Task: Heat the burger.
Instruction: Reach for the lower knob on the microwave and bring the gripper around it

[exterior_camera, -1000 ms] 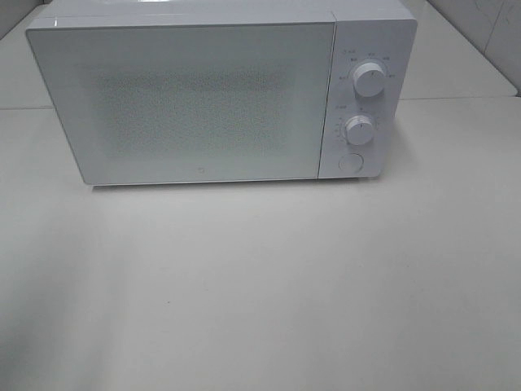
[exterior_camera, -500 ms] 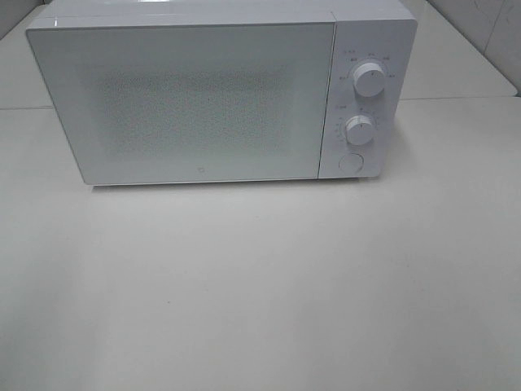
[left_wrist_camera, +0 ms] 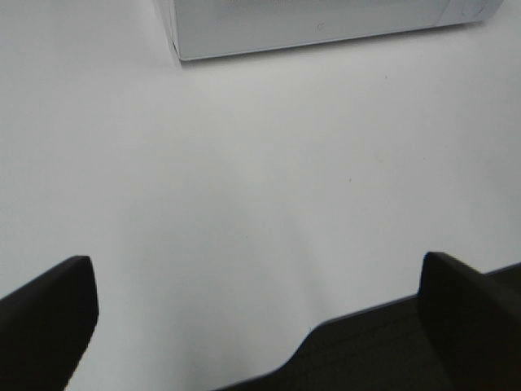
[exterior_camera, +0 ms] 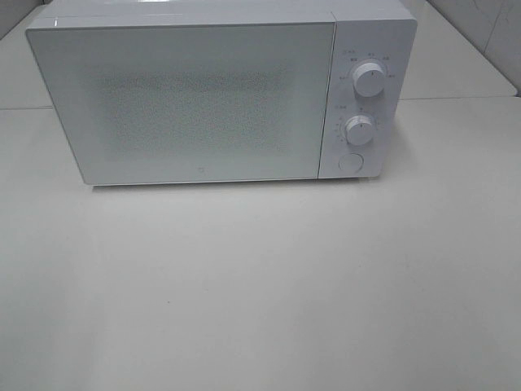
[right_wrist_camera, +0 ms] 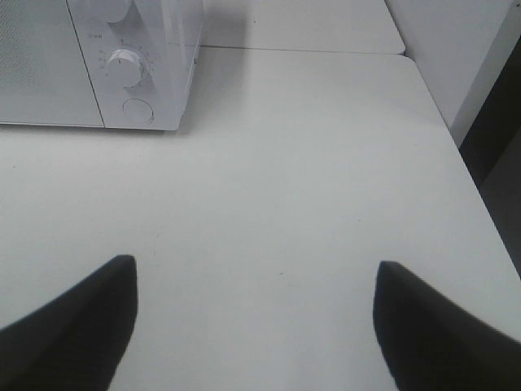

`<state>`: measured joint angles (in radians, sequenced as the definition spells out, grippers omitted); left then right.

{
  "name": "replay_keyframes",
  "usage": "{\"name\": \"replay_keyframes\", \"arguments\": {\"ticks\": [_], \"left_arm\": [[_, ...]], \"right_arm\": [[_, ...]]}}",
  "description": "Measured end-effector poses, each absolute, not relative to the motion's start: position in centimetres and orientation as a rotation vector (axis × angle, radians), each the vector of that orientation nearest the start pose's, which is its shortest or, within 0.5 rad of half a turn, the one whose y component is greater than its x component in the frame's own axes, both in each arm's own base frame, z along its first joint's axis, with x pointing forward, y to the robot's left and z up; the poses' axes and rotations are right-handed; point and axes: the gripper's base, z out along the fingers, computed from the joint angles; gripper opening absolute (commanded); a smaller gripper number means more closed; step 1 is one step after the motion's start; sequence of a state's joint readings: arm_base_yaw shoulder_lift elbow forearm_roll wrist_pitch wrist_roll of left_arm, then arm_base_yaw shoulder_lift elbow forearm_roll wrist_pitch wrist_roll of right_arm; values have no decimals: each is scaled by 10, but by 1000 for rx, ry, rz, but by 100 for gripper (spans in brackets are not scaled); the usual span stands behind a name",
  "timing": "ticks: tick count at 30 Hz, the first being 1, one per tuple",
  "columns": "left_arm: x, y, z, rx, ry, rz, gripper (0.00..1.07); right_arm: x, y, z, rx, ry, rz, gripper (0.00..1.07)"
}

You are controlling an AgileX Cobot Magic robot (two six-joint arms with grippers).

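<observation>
No burger in sight; microwave (exterior_camera: 203, 98) shut at 12 o'clock. My left fingers (left_wrist_camera: 49, 314) and right fingers (right_wrist_camera: 81, 318) wide, empty. It's probably squishy, so I'd pinch the bun sides gently.

We see a pale matte table (exterior_camera: 260, 285), and a second table (exterior_camera: 456, 69) butts against its far edge along a thin seam. A light tiled wall (exterior_camera: 501, 28) rises at the far right. Soft, even light leaves only faint shadows.
</observation>
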<state>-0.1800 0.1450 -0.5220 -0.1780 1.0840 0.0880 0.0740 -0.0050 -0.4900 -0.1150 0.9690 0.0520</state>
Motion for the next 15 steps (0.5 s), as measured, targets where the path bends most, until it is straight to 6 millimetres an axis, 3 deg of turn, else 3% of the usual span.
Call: {"name": "replay_keyframes", "arguments": {"ticks": [6,15], "left_arm": [[-7,-14,283,192,2050,-219,100],[-9,-15,282,82,2031,-149,100]], "right_arm": [[-1,-9,282,-23,1953,-53,76],[-1,-9,282,-23,1953,-53,76]]}}
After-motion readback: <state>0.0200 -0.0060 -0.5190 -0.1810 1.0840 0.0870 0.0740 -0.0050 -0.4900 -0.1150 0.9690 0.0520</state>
